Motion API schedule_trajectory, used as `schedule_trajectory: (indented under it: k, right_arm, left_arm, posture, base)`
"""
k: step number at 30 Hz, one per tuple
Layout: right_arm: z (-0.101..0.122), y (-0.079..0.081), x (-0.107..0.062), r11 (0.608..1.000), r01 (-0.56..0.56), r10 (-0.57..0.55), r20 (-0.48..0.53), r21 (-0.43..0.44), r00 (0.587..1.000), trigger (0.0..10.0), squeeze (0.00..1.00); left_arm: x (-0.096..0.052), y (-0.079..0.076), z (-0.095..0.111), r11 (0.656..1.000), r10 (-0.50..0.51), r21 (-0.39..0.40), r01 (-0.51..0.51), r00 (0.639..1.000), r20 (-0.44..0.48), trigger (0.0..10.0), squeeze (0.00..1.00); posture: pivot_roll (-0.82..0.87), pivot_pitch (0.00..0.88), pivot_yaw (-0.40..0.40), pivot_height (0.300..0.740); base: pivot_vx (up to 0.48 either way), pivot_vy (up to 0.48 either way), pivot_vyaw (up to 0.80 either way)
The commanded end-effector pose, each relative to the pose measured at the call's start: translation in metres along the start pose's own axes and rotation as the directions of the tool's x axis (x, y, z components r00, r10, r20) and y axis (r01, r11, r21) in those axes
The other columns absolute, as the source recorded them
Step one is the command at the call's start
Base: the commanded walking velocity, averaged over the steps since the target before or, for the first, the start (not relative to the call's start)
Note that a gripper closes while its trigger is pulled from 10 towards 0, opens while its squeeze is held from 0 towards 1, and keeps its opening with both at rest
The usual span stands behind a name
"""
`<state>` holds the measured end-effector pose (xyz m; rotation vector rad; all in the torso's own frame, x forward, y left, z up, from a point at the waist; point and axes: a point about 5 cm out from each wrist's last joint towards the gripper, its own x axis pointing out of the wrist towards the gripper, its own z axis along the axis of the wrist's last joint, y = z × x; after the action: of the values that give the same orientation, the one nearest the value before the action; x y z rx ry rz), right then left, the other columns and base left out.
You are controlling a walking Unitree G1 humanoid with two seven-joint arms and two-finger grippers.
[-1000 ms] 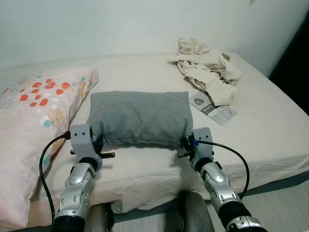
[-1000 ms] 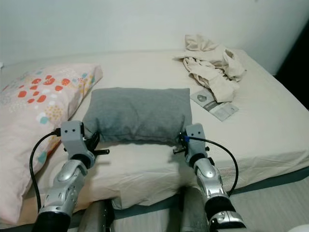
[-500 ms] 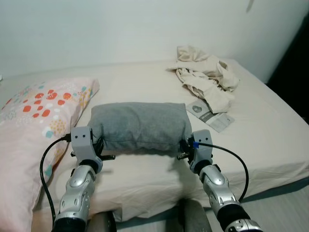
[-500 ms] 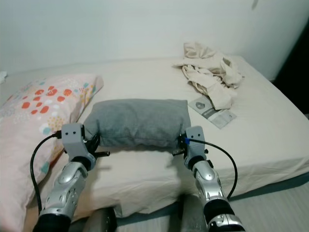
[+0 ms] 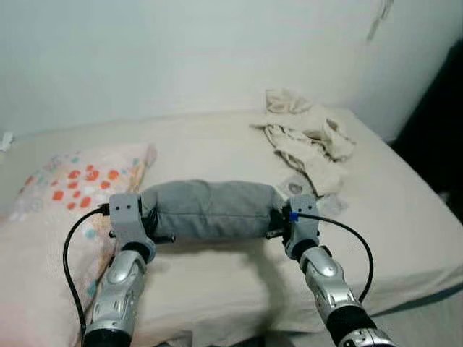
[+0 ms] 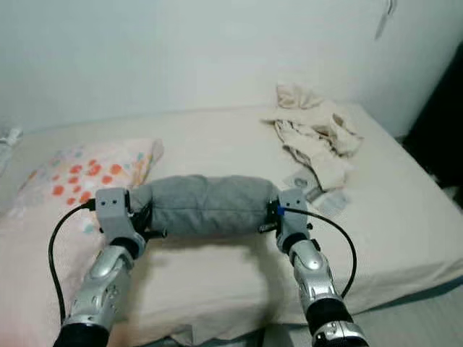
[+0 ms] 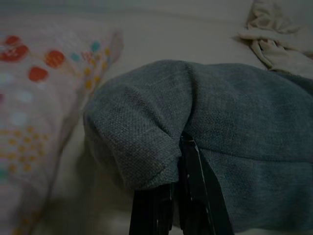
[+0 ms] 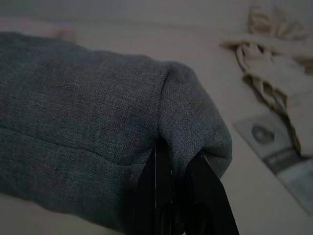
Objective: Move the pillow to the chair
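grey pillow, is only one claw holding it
No, the left claw pinches one end of the grey pillow and the right claw pinches the other.

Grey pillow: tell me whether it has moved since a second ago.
Yes. The grey pillow, pinched by the left gripper and right gripper, has risen off the bed; it now overlaps the packet beside it.

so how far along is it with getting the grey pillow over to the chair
Done: both grippers have hold of the grey pillow, the left gripper pinching one end and the right gripper the other. In hand: the lift; the pillow hangs between them, casting a shadow on the bed. Left: the carry and setting it down; no chair can be seen yet.
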<state>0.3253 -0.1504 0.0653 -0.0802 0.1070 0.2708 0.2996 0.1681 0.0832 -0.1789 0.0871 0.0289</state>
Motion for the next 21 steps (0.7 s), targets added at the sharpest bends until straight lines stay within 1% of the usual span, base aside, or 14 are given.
schedule_trajectory:
  k: [1, 5, 18, 21]
  right_arm:
    - [0.006, 0.012, 0.004, 0.998, -0.058, 0.058, 0.029, -0.011, 0.998, 10.0, 0.00]
    - [0.006, 0.013, 0.003, 0.998, -0.061, 0.061, 0.026, -0.010, 0.998, 10.0, 0.00]
    - [0.001, 0.017, 0.001, 0.997, -0.074, 0.074, 0.010, -0.007, 0.997, 10.0, 0.00]
    - [-0.009, 0.018, 0.000, 0.998, -0.068, 0.069, -0.053, 0.008, 0.996, 10.0, 0.00]
  left_arm:
    - [-0.001, -0.011, -0.002, 0.998, -0.053, 0.021, 0.053, 0.999, 0.002, 10.0, 0.00]
    - [-0.002, -0.012, -0.004, 0.998, -0.053, 0.034, 0.053, 0.999, 0.001, 10.0, 0.00]
    - [-0.002, -0.008, -0.005, 0.998, -0.039, 0.045, 0.039, 0.999, -0.003, 10.0, 0.00]
    - [-0.002, -0.006, -0.009, 0.998, -0.025, 0.060, 0.026, 1.000, -0.014, 10.0, 0.00]
  posture:
    - [-0.03, 0.056, -0.018, 0.723]
    - [-0.03, 0.058, -0.019, 0.740]
    - [-0.02, 0.064, -0.024, 0.740]
    - [-0.02, 0.066, -0.030, 0.740]
  base:
    - [0.000, 0.000, 0.00]
    - [0.000, 0.000, 0.00]
    - [0.000, 0.000, 0.00]
    - [0.000, 0.000, 0.00]
